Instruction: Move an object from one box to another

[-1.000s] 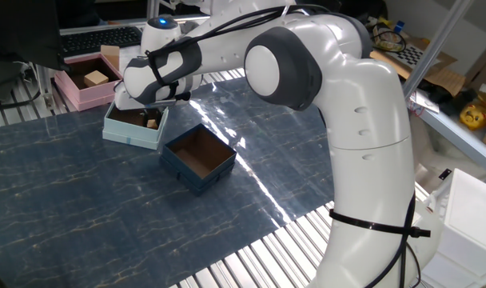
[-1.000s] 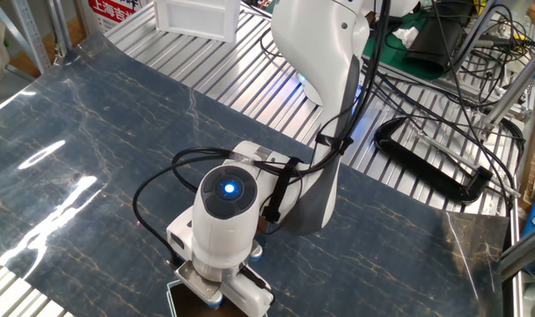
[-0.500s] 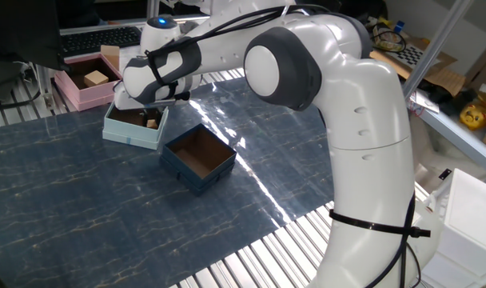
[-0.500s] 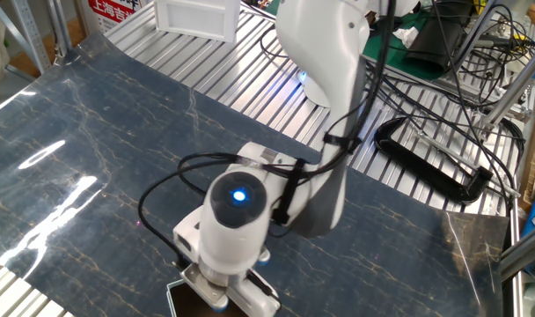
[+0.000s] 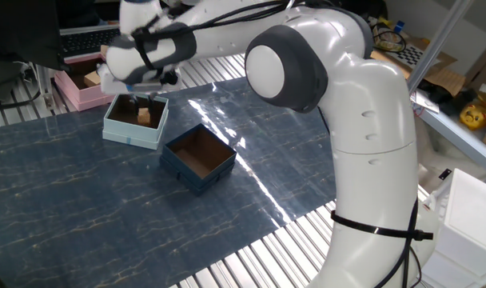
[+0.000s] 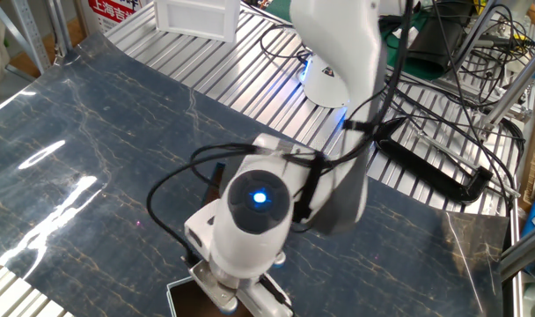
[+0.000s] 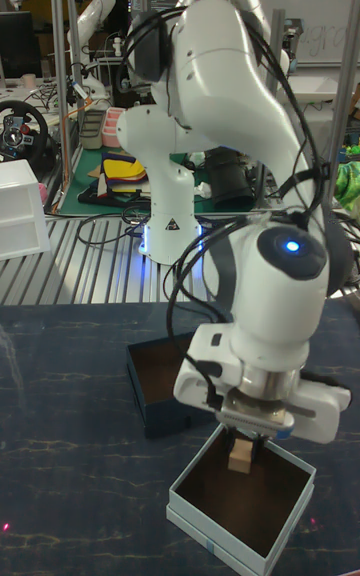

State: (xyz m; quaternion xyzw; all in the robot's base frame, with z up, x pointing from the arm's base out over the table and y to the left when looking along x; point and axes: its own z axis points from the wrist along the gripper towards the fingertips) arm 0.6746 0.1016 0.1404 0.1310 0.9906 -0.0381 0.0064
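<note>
From the tall fixed view, nearest me is the light-blue box point(image 7: 243, 497) on the marbled table point(image 7: 60, 476). Just above its brown floor hangs the cube point(image 7: 241, 457), pinched between the two fingers of my gripper point(image 7: 243, 439), which are clamped on its sides. A second ago the wrist sat low over this box with the cube down inside; now the arm has risen and the cube has come up with it, so I judge the pick has worked and the lift is under way. The cube looks clear of the floor but still within the box's outline. Beyond and to the side stands the navy box point(image 7: 162, 383), close to the light-blue one, open and holding nothing I can see. In one fixed view the same order holds: cube point(image 5: 144, 117) over the light-blue box point(image 5: 133, 126), navy box point(image 5: 199, 157) beside it, and farther back a pink box point(image 5: 80, 86). My next step, I judge, is a short carry sideways to the navy box.
</note>
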